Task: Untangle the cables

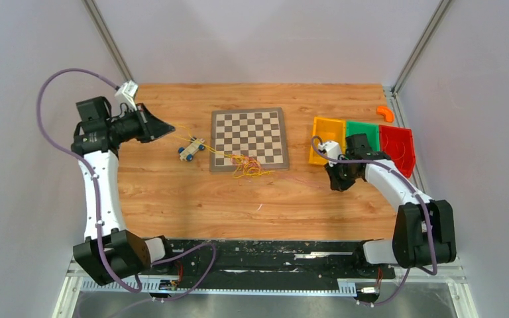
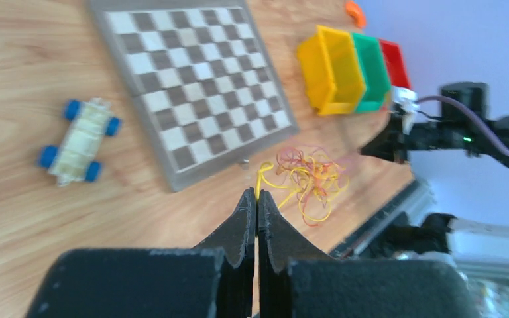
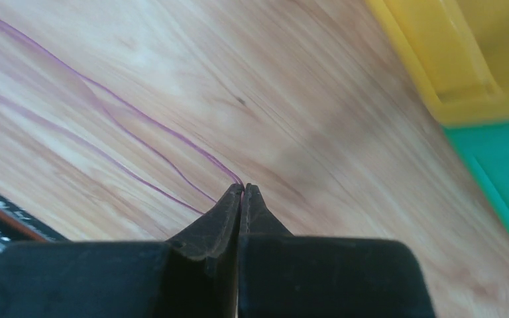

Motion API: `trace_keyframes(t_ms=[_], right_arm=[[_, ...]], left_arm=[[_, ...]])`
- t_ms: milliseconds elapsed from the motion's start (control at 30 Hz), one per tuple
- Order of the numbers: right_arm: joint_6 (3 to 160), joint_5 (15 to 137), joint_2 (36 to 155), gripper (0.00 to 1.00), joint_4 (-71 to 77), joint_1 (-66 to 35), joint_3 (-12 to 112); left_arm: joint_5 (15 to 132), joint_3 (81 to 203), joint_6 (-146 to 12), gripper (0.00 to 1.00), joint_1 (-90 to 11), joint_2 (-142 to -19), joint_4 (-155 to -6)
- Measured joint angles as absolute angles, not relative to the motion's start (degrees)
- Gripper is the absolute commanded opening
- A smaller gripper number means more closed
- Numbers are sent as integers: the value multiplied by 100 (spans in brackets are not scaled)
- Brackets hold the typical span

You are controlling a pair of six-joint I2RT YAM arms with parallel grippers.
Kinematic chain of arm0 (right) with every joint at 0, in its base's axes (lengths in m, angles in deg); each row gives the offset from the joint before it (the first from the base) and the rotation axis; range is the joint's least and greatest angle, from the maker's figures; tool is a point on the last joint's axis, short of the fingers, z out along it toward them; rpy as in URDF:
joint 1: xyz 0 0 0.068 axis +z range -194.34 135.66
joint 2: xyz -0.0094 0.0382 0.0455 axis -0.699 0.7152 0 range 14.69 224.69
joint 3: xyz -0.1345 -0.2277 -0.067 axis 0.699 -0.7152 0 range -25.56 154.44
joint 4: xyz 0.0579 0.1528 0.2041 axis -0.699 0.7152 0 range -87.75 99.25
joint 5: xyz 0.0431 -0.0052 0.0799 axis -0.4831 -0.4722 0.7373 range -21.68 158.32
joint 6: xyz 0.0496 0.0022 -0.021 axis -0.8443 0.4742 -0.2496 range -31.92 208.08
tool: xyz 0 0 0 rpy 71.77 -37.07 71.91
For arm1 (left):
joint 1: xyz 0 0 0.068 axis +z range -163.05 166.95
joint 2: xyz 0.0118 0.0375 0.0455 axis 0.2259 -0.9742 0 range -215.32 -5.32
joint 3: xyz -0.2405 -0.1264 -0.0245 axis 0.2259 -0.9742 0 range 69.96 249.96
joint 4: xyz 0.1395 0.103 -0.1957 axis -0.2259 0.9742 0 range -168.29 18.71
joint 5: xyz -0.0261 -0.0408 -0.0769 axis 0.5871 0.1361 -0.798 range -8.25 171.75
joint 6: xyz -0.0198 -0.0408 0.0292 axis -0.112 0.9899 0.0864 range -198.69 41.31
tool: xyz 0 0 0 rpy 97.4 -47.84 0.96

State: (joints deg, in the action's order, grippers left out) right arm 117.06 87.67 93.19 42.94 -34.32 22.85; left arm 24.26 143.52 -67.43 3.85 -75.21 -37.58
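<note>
Two jaws pairs together: left pinches yellow strand (image 2: 263, 173), right pinches purple strand (image 3: 192, 149) | cables (image 1: 250, 165) bunched on counter (image 1: 172, 192) at chessboard (image 1: 248, 136) corner | risk: pulling apart cinches the knot, or a thin strand slips free

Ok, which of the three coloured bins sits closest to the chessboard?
The yellow bin. It is at the left end of the row in the top view, on the side facing the chessboard. The green bin and red bin stand further right.
</note>
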Motion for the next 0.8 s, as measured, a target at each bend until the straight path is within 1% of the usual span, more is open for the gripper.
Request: trace_keyframes(t_ms=[167,333,633,800], right_arm=[[12414,8369,9026,0,4532,-4553,2094],[13069,8212,8827,0,4645,-5377,1983],[13941,8081,8823,0,4783,-6234,1815],[14169,8074,8858,0,4820,-6466,1821]], left_arm=[[2723,14757,-7578,0,1367,-7591,-2954],[3178,15019,-8238,0,2136,-8126,-2521],[4378,15021,-9099,0,2787,-8679,-2521],[4920,14914,-9438,0,2936,-8742,-2714]])
